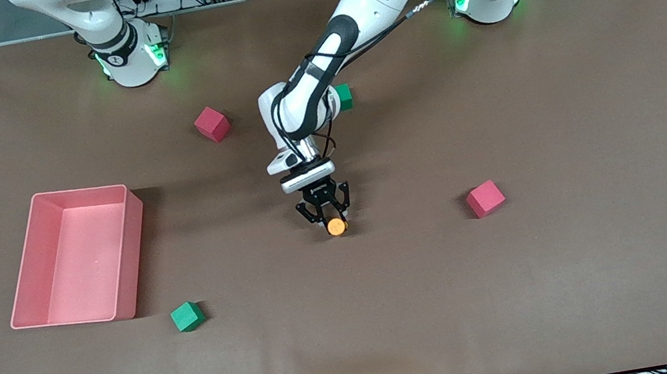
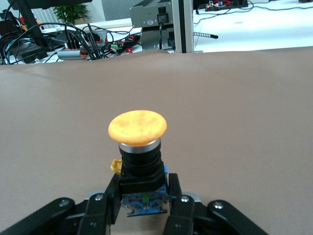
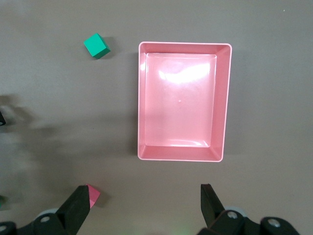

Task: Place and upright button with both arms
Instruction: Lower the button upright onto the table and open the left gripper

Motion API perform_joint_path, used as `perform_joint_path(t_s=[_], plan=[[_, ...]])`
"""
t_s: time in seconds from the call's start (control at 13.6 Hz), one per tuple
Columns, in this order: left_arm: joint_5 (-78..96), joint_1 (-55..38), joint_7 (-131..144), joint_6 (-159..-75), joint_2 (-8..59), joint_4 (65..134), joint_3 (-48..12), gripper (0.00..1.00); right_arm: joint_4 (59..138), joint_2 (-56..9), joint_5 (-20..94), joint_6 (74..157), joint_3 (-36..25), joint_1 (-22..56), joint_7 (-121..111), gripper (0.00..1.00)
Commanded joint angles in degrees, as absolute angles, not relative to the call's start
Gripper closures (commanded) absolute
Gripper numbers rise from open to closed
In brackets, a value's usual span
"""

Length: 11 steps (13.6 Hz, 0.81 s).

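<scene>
Closed jaws of the left gripper (image 1: 335,219) clamp the black body of the button (image 1: 336,226), whose round orange cap points away from the wrist. The left arm reaches from its base to the middle of the brown tabletop (image 1: 592,272), and the held button sits low over bare cloth, between a red cube (image 1: 485,198) and a pink tray (image 1: 77,257). From the left wrist view the button (image 2: 137,128) looks squarely held at its lower body, the left gripper (image 2: 142,208) wrapped around it. Wide-open jaws of the right gripper (image 3: 144,208) hang high over the pink tray (image 3: 222,103), holding nothing; that arm waits. To finish well, the button should probably be lowered slowly until its base rests flat, cap upward, before the grip loosens, so it does not tip. A green cube (image 1: 187,316) lies nearer the front camera than the tray.
</scene>
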<state>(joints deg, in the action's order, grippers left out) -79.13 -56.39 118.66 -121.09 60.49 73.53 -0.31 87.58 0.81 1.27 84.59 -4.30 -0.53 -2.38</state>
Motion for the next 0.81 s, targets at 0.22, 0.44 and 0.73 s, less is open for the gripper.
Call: perform_joint_path(t_s=[0.22, 0.44, 0.73], plan=[[-81.39, -57.13, 121.11, -120.23, 63.46, 71.98, 0.0, 0.94, 86.92, 0.62, 1.14, 84.2, -3.69, -1.23, -2.2, 0.0], [-80.95, -57.3, 121.38, -120.15, 63.46, 71.98, -0.44, 0.18, 86.92, 0.62, 1.23, 84.29, -3.69, -1.23, -2.2, 0.0], [-75.96, -58.09, 120.06, -120.06, 61.36, 71.81, -2.37, 0.0, 86.92, 0.62, 1.14, 84.29, -3.78, -1.23, -2.2, 0.0]])
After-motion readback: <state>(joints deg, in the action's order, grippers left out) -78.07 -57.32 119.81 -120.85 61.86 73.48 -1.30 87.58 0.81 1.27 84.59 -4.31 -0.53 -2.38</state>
